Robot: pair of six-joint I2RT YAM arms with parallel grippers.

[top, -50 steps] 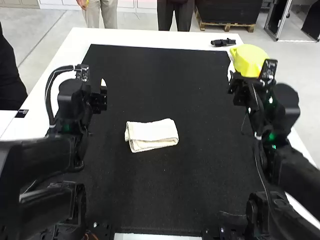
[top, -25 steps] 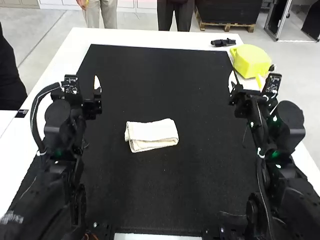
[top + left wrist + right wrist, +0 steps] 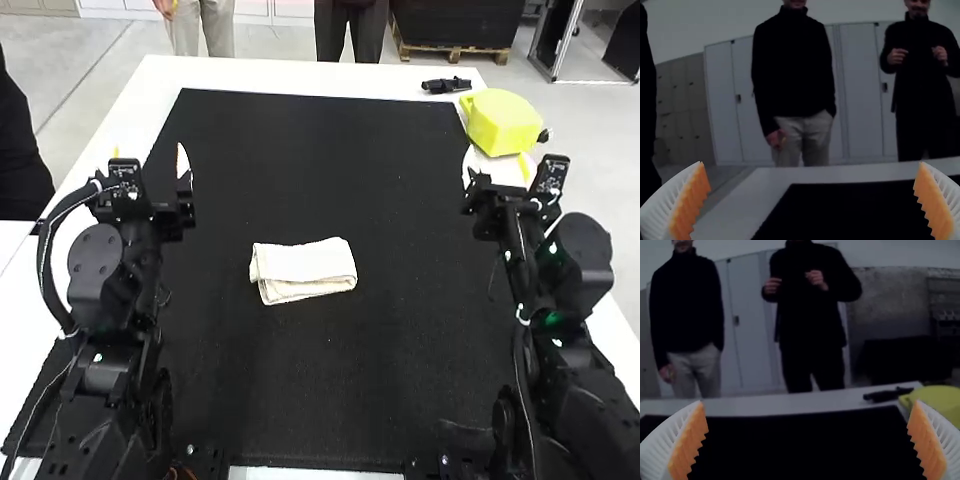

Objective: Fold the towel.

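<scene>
The white towel [image 3: 304,264] lies folded into a small rectangle on the black mat, its lower layers showing past the near edge and left end. My left gripper [image 3: 149,158] is above the mat's left edge, left of the towel and farther forward. My right gripper [image 3: 496,167] is over the right edge, well away from the cloth. Both hold nothing. The left wrist view shows the left gripper [image 3: 812,163] open, fingers wide apart; the right gripper [image 3: 810,402] is likewise open in the right wrist view.
A black mat [image 3: 400,300] covers most of the white table [image 3: 290,73]. At the far right corner sits a yellow container [image 3: 502,121], close to the right gripper, with a small black object [image 3: 446,85] behind it.
The left arm has shifted outward to the left, and its gripper has turned to point forward. The right arm has moved slightly right and back. The towel has stayed put.
</scene>
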